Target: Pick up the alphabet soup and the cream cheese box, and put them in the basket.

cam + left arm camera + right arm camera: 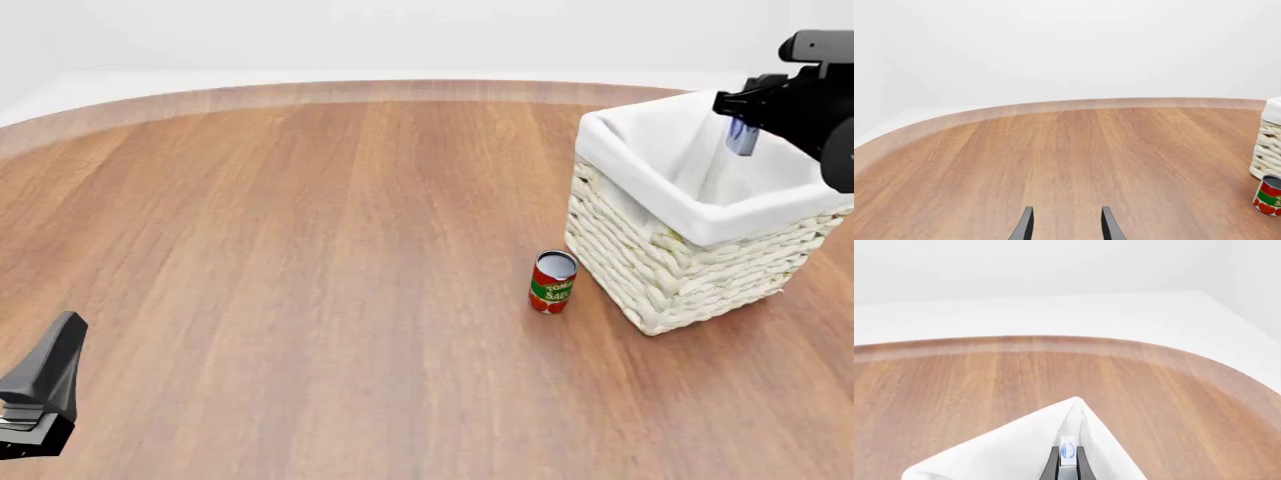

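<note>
Your right pincer (1067, 460) grips the cream cheese box (1067, 449) between its fingers, hanging over the basket (667, 270) at the desk's (307, 250) right side. Your left pincer (1066, 225) sits spread and empty, low over bare wood near left — tomato sauce can (551, 282) stands just beside the basket; the alphabet soup can't be seen.
</note>
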`<move>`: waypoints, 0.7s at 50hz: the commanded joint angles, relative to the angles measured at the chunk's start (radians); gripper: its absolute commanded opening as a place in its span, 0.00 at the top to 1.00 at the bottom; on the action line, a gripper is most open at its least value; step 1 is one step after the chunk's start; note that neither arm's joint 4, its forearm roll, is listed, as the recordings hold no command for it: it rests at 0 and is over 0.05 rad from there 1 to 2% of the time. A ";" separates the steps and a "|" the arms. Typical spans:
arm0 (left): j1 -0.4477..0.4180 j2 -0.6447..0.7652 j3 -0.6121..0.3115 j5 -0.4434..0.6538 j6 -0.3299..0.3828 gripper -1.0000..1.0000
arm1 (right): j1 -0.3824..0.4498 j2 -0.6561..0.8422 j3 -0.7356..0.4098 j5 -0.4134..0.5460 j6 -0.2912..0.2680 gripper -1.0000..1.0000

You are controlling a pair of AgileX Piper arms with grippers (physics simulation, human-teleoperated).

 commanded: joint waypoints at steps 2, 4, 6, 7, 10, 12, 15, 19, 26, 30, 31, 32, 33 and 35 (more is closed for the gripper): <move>0.000 -0.001 0.001 0.000 0.000 0.00 | 0.000 0.011 -0.006 -0.017 -0.004 1.00; 0.000 -0.001 0.001 0.000 0.000 0.00 | -0.002 0.013 -0.007 -0.017 -0.003 1.00; 0.000 -0.001 0.001 0.000 0.000 0.00 | -0.002 0.014 -0.006 -0.017 -0.004 1.00; 0.000 -0.001 0.001 0.000 0.000 0.00 | -0.003 0.015 -0.006 -0.017 -0.004 1.00; 0.000 -0.001 0.001 0.000 0.000 0.00 | -0.003 0.011 0.002 -0.018 -0.004 1.00; 0.000 -0.001 0.001 0.000 0.000 0.00 | -0.005 0.014 0.000 -0.019 -0.002 1.00; 0.000 -0.001 0.001 0.000 0.000 0.00 | -0.003 0.014 0.001 -0.019 -0.002 1.00; 0.000 -0.001 0.001 0.000 0.000 0.00 | -0.005 0.016 0.005 -0.021 -0.002 1.00; 0.000 -0.001 0.001 0.000 0.000 0.00 | -0.006 0.023 0.005 -0.025 0.001 1.00; 0.000 -0.001 0.001 0.000 0.000 0.00 | -0.006 0.022 0.010 -0.027 0.001 1.00; 0.000 -0.001 0.001 0.000 0.000 0.00 | -0.006 0.024 0.008 -0.027 0.000 1.00; 0.000 -0.001 0.001 0.000 0.000 0.00 | -0.007 0.025 0.008 -0.027 0.001 1.00; 0.000 -0.001 0.001 0.000 0.000 0.00 | -0.008 0.025 0.008 -0.027 0.001 1.00; 0.000 -0.001 0.001 0.000 0.000 0.00 | -0.009 0.026 0.006 -0.025 0.001 1.00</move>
